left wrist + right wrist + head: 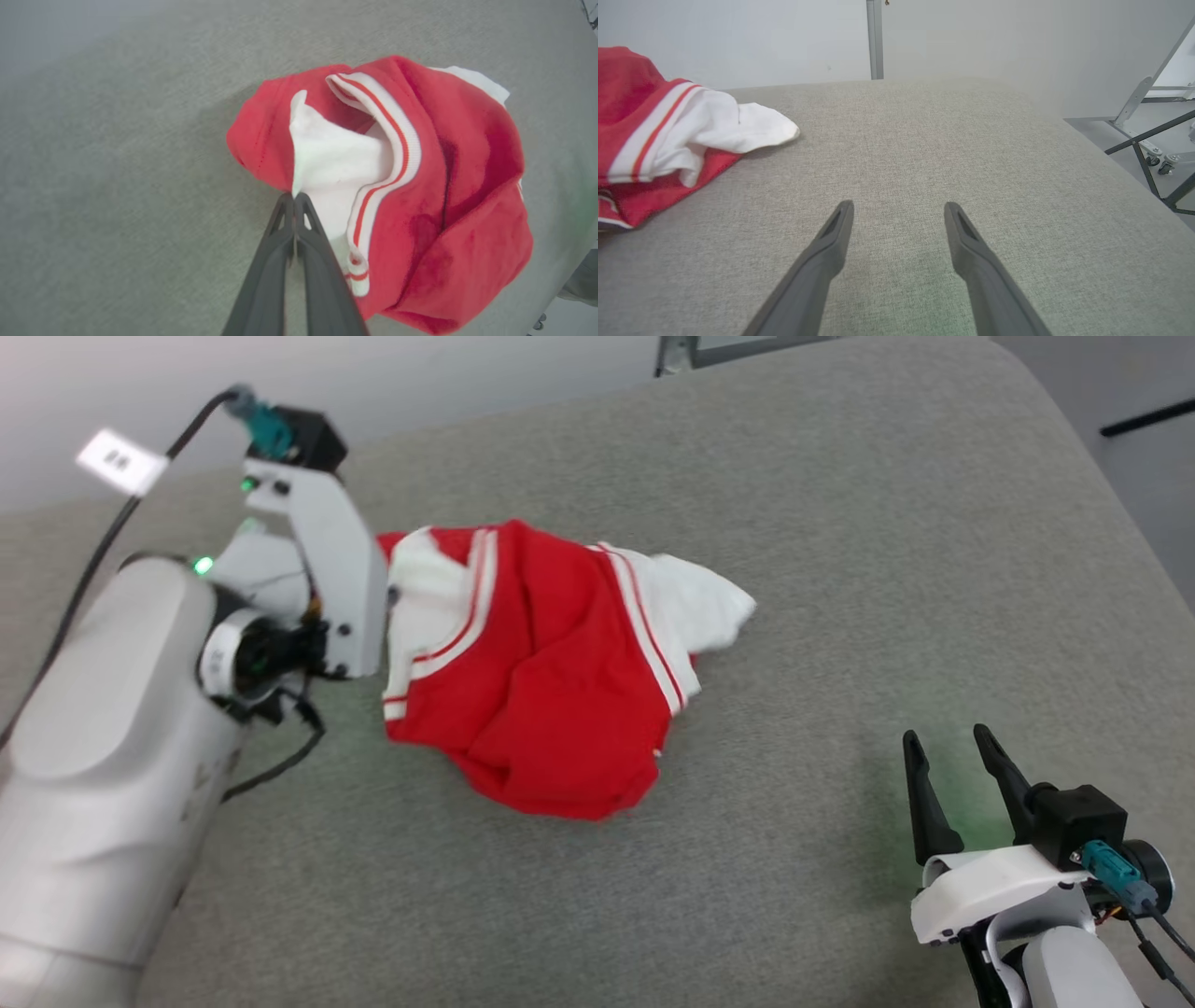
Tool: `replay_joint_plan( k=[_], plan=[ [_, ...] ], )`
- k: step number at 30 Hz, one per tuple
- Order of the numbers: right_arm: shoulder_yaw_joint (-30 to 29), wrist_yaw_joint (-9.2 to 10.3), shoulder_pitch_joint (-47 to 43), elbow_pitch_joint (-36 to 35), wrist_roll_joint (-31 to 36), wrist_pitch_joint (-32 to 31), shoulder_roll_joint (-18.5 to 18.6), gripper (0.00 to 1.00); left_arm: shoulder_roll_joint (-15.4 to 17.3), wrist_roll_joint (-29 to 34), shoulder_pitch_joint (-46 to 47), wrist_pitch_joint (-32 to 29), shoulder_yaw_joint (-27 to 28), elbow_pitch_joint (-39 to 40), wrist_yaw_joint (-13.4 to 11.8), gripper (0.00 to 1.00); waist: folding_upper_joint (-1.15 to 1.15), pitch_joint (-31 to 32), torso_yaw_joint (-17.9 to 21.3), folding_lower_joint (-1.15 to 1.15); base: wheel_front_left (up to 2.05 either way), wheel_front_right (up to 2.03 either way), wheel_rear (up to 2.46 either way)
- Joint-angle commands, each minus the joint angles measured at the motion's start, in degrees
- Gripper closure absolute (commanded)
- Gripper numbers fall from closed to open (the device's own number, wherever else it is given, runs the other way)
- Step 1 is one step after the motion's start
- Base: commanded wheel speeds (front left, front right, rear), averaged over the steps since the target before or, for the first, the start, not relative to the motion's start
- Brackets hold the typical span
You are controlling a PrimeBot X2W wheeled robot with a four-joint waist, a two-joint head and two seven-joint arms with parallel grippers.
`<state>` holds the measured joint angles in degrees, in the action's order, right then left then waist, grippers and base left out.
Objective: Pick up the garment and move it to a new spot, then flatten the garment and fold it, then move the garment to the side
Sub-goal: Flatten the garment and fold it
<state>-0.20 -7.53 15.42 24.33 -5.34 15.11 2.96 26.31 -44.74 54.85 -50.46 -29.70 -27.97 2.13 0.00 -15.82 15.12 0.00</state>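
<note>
R gripper (pixel 945 735), lower right of the head view, is spread & empty, well apart from the garment (pixel 541 691), which lies crumpled mid-frame on the grey cushion (pixel 840 569). L gripper (pixel 294 196) is nearer: tips pressed together, seemingly pinching the heap's white left edge, w/ the rest lying to its right.

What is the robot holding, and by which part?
The left gripper pinches the garment by a white fabric edge; the right gripper holds nothing.
</note>
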Motion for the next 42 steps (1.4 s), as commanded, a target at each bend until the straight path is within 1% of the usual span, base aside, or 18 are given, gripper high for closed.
replay_joint_plan(
  k=[1, 6, 9, 10, 11, 12, 13, 17, 22, 30, 35, 36, 37, 38, 39, 40, 41, 42],
  plan=[
    [-0.35, 0.07, -0.78, 0.06, 0.65, 0.07, -0.13, 0.00, 0.90, -0.41, -1.70, -0.30, 0.52, 0.93, -0.94, 1.00, 0.00, 0.65, -1.73, 0.00, 0.00, 0.00, 0.00],
    [-0.43, 0.07, -0.16, 0.21, 1.28, 0.07, -0.14, 0.00, 3.00, -1.87, -7.15, -2.35, 1.17, 4.26, -3.35, 1.00, 0.00, 1.13, -3.71, 0.00, 0.00, 0.00, 0.00],
    [-0.41, 0.07, -0.13, 0.30, 1.32, 0.07, -0.13, 0.00, 3.31, -2.22, -8.72, -2.28, 1.12, 5.65, -3.63, 1.00, 0.00, 1.31, -4.38, 0.00, 0.00, 0.00, 0.00],
    [-0.31, 0.07, -0.11, 0.41, 1.35, 0.07, -0.13, 0.00, 3.47, -2.40, -9.45, -2.09, 1.15, 6.18, -3.67, 0.94, 0.00, 1.40, -4.62, 0.00, 0.00, 0.00, 0.00],
    [-0.21, 0.07, -0.07, 0.51, 1.43, 0.07, -0.14, 0.00, 3.85, -2.12, -9.96, -1.84, 1.04, 6.57, -3.70, 0.69, 0.00, 1.52, -4.84, 0.00, 0.00, 0.00, 0.00],
    [-0.13, 0.07, -0.01, 0.64, 1.53, 0.07, -0.13, 0.00, 4.25, -1.46, -10.23, -1.29, 0.82, 7.03, -3.44, 0.40, 0.00, 1.66, -5.02, 0.00, 0.00, 0.00, 0.00],
    [-0.05, 0.08, 0.09, 0.83, 1.52, 0.07, -0.13, 0.00, 4.41, -1.22, -10.38, -0.91, 0.76, 7.32, -3.33, 0.00, 0.00, 1.78, -5.14, 0.00, 0.00, 0.00, 0.00],
    [-0.07, 0.08, -0.13, 1.25, 1.64, 0.07, -0.13, 0.00, 4.81, -0.08, -9.42, 0.45, 0.21, 8.56, -2.47, 0.00, 0.00, 2.47, -5.57, 0.00, 0.00, 0.00, 0.00],
    [0.67, 0.07, -0.28, 1.60, 1.50, 0.07, -0.14, 0.00, 5.06, 0.54, -7.78, 1.61, -0.35, 8.18, -0.37, 0.00, 0.00, 2.80, -5.21, 0.00, 0.00, 0.00, 0.00],
    [1.63, 0.08, -0.13, 0.94, 0.87, 0.07, -0.13, 0.00, 4.01, 0.09, -5.58, 2.46, -0.71, 3.30, 1.31, 0.00, 0.00, 1.71, -3.38, 0.00, 0.00, 0.00, 0.00],
    [1.60, 0.07, -0.60, -1.96, 1.18, 0.07, -0.13, 0.00, 3.31, -0.17, -4.58, 1.70, -1.50, -0.37, 1.85, 0.00, 0.00, 0.93, -2.65, 0.00, 0.00, 0.00, 0.00],
    [1.66, 0.07, -0.82, -2.56, 1.20, 0.06, -0.14, 0.00, 3.19, -0.39, -4.42, 1.63, -1.50, -1.16, 1.91, 0.03, 0.00, 0.83, -2.55, 0.00, 0.00, 0.00, 0.00],
    [1.73, 0.07, -0.95, -3.23, 1.25, 0.07, -0.15, 0.00, 3.06, -0.57, -4.29, 1.44, -1.47, -1.77, 1.93, 0.24, 0.00, 0.74, -2.46, 0.00, 0.00, 0.00, 0.00],
    [1.74, 0.07, -1.07, -3.87, 1.38, 0.07, -0.14, 0.00, 2.96, -0.56, -4.17, 1.55, -1.54, -2.20, 2.00, 0.51, 0.00, 0.67, -2.39, 0.00, 0.00, 0.00, 0.00],
    [1.80, 0.08, -1.19, -4.53, 1.45, 0.07, -0.14, 0.00, 2.87, -0.58, -4.00, 1.74, -1.62, -2.67, 2.19, 0.60, 0.00, 0.62, -2.33, 0.00, 0.00, 0.00, 0.00],
    [1.82, 0.07, -1.32, -5.07, 1.57, 0.07, -0.15, 0.00, 2.81, -0.67, -3.79, 1.82, -1.65, -3.20, 2.30, 0.83, 0.00, 0.59, -2.28, 0.00, 0.00, 0.00, 0.00],
    [1.81, 0.07, -1.53, -5.55, 1.70, 0.07, -0.13, 0.00, 2.83, -0.66, -3.46, 1.95, -1.72, -3.61, 2.45, 1.00, 0.00, 0.57, -2.24, 0.00, 0.00, 0.00, 0.00],
    [1.85, 0.07, -1.71, -6.07, 1.69, 0.07, -0.14, 0.00, 2.91, -0.46, -3.12, 2.18, -1.77, -3.84, 2.57, 1.00, 0.00, 0.57, -2.23, 0.00, 0.00, 0.00, 0.00]
  ],
)
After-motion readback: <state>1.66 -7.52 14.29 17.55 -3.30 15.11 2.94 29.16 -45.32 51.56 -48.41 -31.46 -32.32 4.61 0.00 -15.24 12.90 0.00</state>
